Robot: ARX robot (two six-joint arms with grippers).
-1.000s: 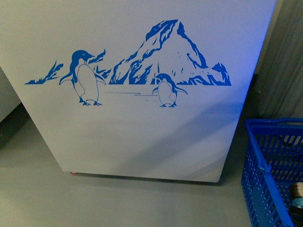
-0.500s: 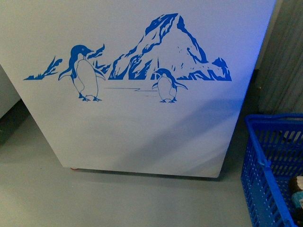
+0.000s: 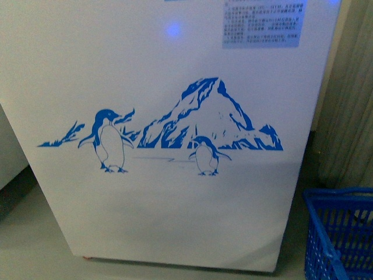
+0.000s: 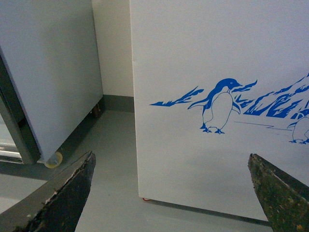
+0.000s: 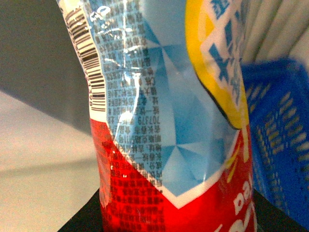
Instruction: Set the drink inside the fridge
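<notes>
The fridge (image 3: pixel 175 70) fills the front view as a white panel with a blue penguin-and-mountain decal and a small label sticker near its top right; its lid is out of view. In the left wrist view the fridge (image 4: pixel 193 58) stands just ahead, one small wheel showing under its corner. My left gripper (image 4: pixel 171 193) is open with nothing between its dark fingers (image 4: pixel 67 193). The drink (image 5: pixel 169 135) crowds the right wrist view, its blue, red and yellow label very close, and my right gripper (image 5: pixel 176 217) is shut on it. Neither arm shows in the front view.
A blue plastic basket (image 3: pixel 341 233) stands on the grey floor to the right of the fridge, also seen as the basket (image 5: pixel 280 135). A taller grey-white cabinet (image 4: pixel 48 72) on casters stands left of the fridge, with a narrow gap of floor between them.
The front view has risen: the penguin decal sits lower in frame, the label sticker near the fridge's top has come into view, and less of the basket and floor shows.
</notes>
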